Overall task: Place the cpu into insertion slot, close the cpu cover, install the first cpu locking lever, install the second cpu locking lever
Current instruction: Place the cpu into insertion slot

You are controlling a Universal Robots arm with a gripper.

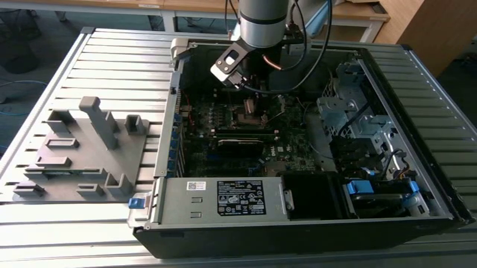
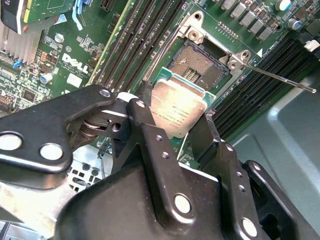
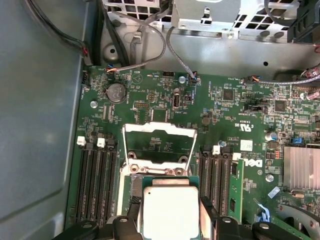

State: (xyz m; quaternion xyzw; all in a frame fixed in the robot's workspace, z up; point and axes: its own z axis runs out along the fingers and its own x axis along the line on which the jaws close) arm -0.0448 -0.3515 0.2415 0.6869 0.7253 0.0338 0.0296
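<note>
Tool tight on flat silvery cpu

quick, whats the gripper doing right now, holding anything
gripper: shut on the cpu, which is not yet seated in the insertion slot

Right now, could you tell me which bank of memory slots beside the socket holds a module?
The bank nearer the heatsink: a green module stands in its outer slot. The other bank, by the case wall, has only empty slots.
</note>
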